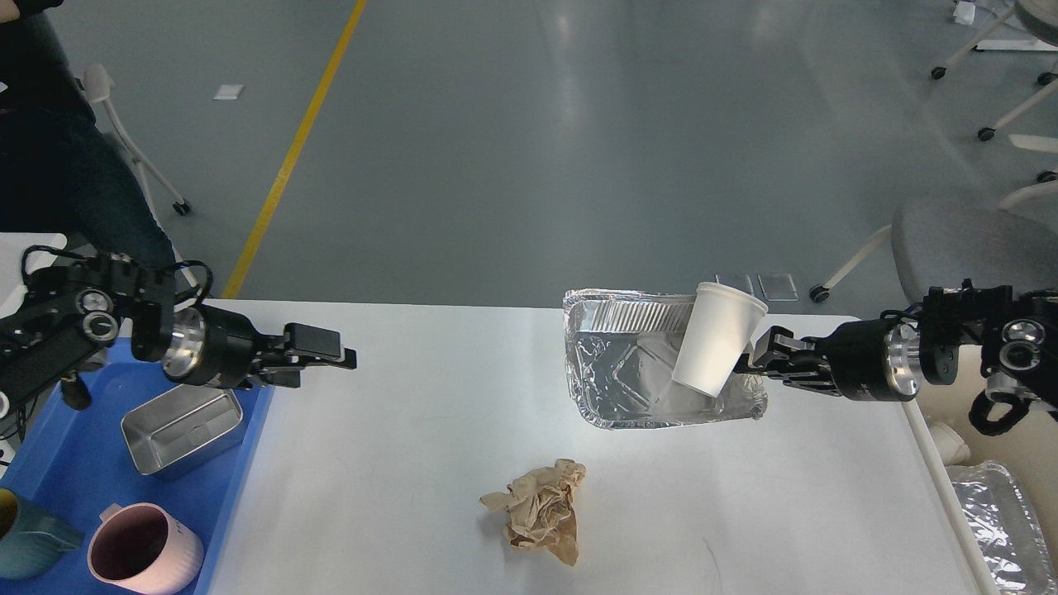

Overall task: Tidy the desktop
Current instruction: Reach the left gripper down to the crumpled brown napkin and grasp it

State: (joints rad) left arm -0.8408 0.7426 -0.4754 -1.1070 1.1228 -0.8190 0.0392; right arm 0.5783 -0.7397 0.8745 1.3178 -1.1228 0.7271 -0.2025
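**Foil tray held at the table's right edge, cup leaning inside**

The right end effector (756, 364) is clamped on the right rim of the foil tray (628, 372), which sits tilted at the far right of the white table (413, 463). A white paper cup (715, 351) leans inside the tray against that same rim. To move it well, I'd say keep the tray level and go slowly, since the cup looks ready to tip out, and foil bends easily under a one-sided pinch.

The left end effector (326, 351) hovers over the table's left edge, just beside the blue tray (50, 463); its fingers look closed together on nothing. Nearer the front of the table than the foil tray lies a crumpled brown paper (537, 512), not yet cleared.

Hard to judge: whether the foil tray's far side touches the table. Off the table's right edge, a cream bin (992, 446) and more foil are cut off by the frame.
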